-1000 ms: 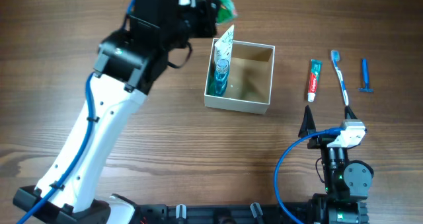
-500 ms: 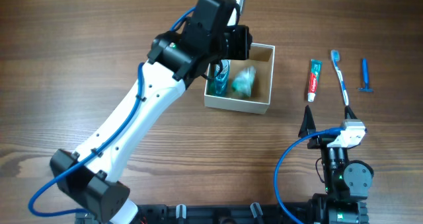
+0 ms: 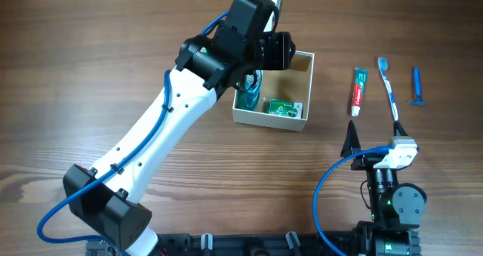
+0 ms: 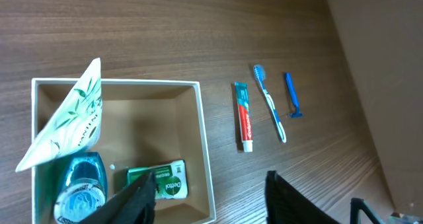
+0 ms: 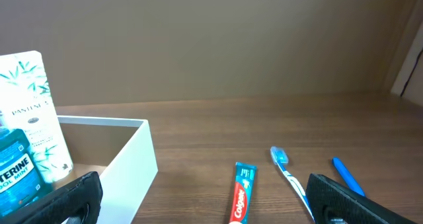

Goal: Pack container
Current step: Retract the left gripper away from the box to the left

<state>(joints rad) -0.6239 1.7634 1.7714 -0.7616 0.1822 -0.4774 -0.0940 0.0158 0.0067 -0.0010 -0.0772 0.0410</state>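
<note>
Over the table's 12 o'clock area, overhead view: left arm point(image 3: 151, 150) reaches out from 7 o'clock, and the left gripper point(image 4: 211, 201) hangs above the container point(image 3: 268, 120). Its fingers are spread with nothing between them.

Container: square white-walled cardboard box, open top, sitting flat on the table point(image 3: 90, 44).

Right gripper point(image 5: 205, 204): low at the table's 5 o'clock, facing the toothpaste and toothbrush. Fingers are wide apart and empty.

Contents, three items:
- Pantene tube point(image 4: 69, 115) leans against the 9 o'clock wall, its top above the rim.
- Listerine bottle point(image 4: 79, 184) stands just beside the tube on the same side.
- Dettol soap pack point(image 3: 283, 106) lies flat on the floor toward the 5 o'clock corner.

Outside, at 3 o'clock of the box, well apart from it and roughly parallel:
- Colgate toothpaste point(image 3: 358, 91), nearest the box.
- Blue toothbrush point(image 3: 389, 86), next out.
- Blue razor point(image 3: 416, 86), farthest out.

Judgement: packing is about half done, three items in and three left on the wood. The back part of the 3 o'clock half of the box floor looks free for them. The right gripper sits closer to the remaining items than the left.
</note>
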